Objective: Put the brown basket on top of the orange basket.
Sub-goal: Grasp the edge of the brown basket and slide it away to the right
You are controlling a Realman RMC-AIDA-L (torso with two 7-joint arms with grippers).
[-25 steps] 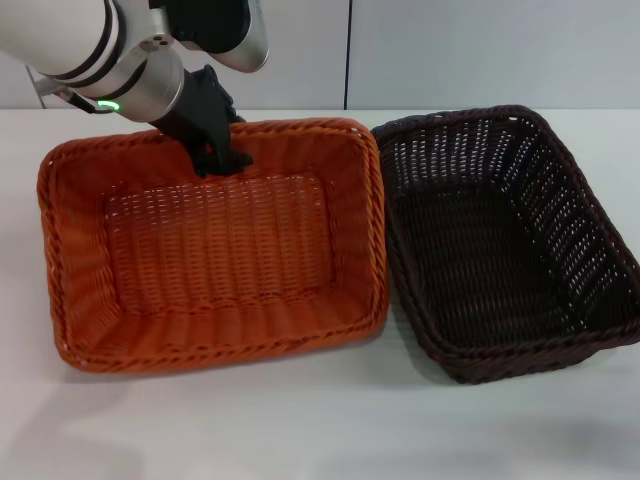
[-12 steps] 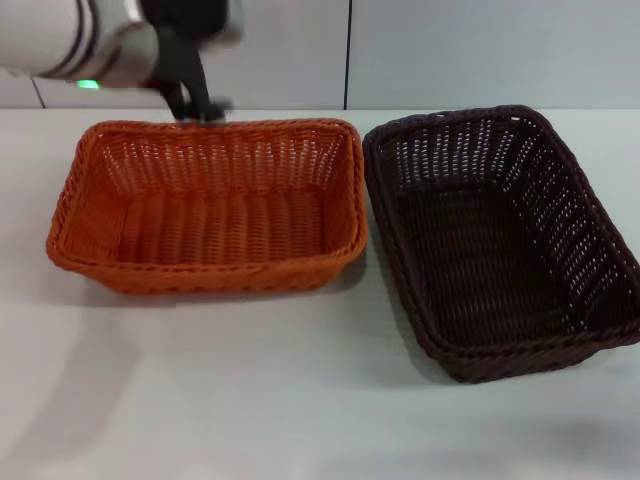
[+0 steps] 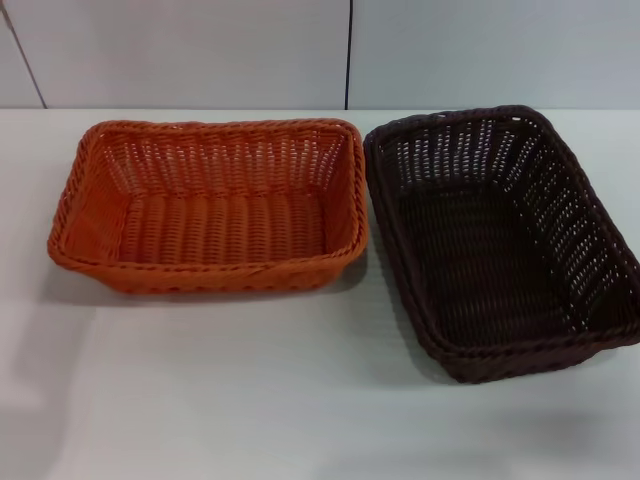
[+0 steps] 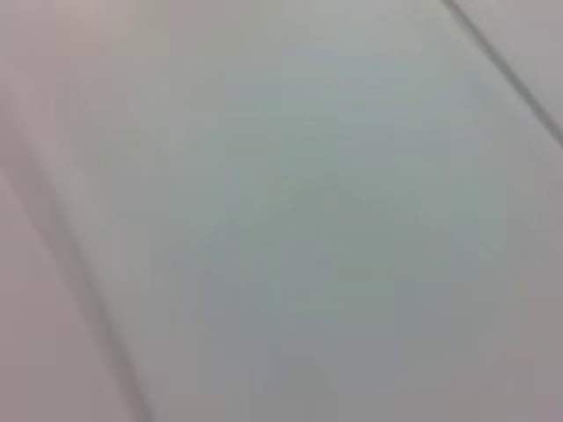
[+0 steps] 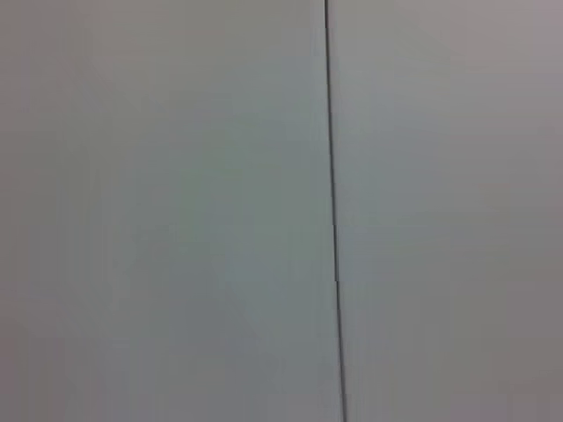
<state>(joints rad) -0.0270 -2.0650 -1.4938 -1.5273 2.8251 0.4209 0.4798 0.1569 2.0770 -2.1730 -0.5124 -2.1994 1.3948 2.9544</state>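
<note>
Grippers, left and right: neither appears in any view, so their state cannot be told; both wrist views show only a pale wall panel (image 5: 176,211) with a dark seam (image 5: 332,211).

Orange basket (image 3: 210,210): rests flat on the white table (image 3: 300,400), opening upward, long axis running left to right across the robot's front.

Brown basket (image 3: 500,240): just beside the orange basket, on its right, opening upward. Near corners of the two rims almost touch at the far end; whether they meet cannot be told. Long axis runs roughly front to back, near end angled rightward away from the orange basket. Not stacked.
</note>
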